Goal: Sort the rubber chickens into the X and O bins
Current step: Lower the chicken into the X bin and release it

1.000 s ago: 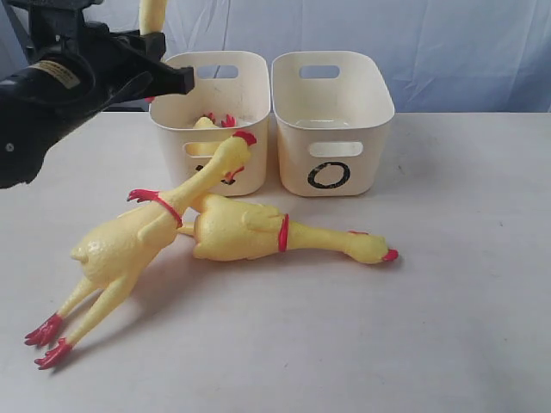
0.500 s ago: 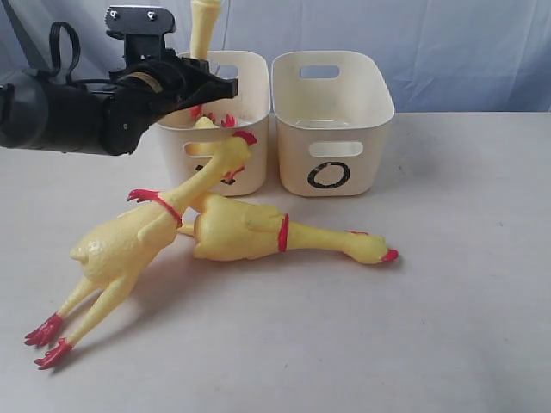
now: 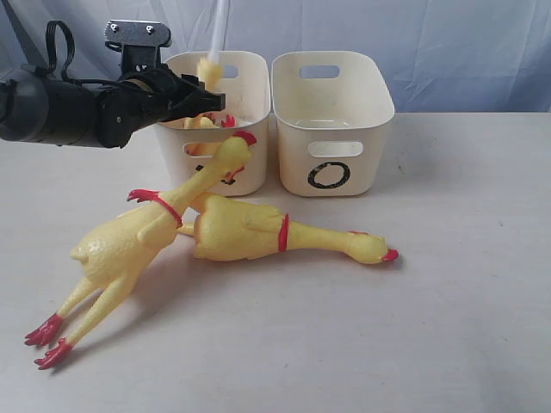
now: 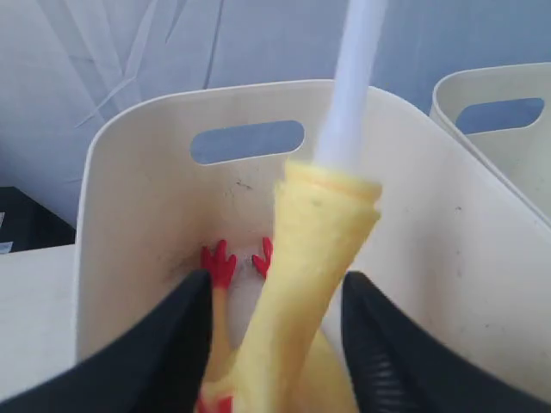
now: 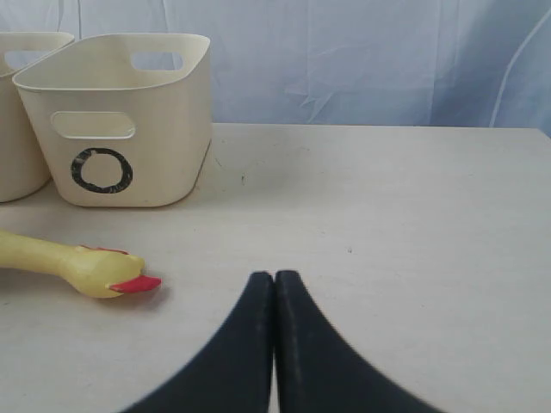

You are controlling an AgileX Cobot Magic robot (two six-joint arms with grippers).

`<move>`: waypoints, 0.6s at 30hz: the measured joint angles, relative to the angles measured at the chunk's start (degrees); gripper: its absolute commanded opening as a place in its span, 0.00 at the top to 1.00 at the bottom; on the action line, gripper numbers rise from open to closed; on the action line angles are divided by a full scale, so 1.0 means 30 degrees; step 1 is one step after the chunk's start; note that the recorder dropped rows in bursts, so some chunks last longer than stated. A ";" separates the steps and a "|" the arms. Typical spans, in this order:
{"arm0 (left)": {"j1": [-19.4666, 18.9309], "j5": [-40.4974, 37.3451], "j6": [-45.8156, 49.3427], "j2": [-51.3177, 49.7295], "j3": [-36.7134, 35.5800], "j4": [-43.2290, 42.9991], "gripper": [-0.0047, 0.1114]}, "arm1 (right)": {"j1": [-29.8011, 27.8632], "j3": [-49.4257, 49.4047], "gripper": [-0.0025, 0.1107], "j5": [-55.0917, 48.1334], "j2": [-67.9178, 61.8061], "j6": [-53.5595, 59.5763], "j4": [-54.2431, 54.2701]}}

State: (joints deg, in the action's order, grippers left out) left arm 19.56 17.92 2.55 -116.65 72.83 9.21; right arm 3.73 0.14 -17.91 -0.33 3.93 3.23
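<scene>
At ten o'clock in the exterior view, over the X bin [image 4: 129, 198], the left gripper [image 4: 274, 288] holds its jaws wider than the neck with white tube [image 4: 314, 232] standing upright between them. A gap shows beside one finger. Below, inside that bin, lies the headless body [image 4: 219, 262], red feet up. The O bin [image 3: 370, 129] stands just beside, at three o'clock. At six o'clock of the bins, on the table [image 3: 448, 310], the leaning chicken [image 3: 120, 245] rests its head against the X bin's front, and the flat chicken [image 3: 245, 232] points its beak toward three o'clock. The right gripper [image 5: 275, 284] is closed tight on nothing, well above the table.
</scene>
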 measured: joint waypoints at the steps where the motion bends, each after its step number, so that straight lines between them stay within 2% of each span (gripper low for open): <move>1: 0.0000 -0.0031 0.0000 0.0000 0.0000 -0.0077 0.44 | 0.0000 0.0000 0.99 0.0000 0.0000 0.0000 0.0000; 4: 0.0000 -0.0118 0.0000 0.0000 0.0030 -0.0159 0.41 | 0.0000 0.0000 0.99 0.0000 0.0000 0.0000 0.0000; 11: 0.0000 -0.0567 0.0000 0.0000 0.0076 -0.0191 0.41 | 0.0000 0.0000 0.99 0.0000 0.0000 0.0000 0.0039; 18: 0.0000 -0.1901 0.0000 0.1579 0.0076 -0.0322 0.41 | 0.0000 0.0000 0.99 0.0000 0.0000 0.0000 0.0039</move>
State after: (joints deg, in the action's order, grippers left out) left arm 19.56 12.22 2.55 -111.91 73.06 8.24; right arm 3.73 0.14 -17.91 -0.33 3.93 3.35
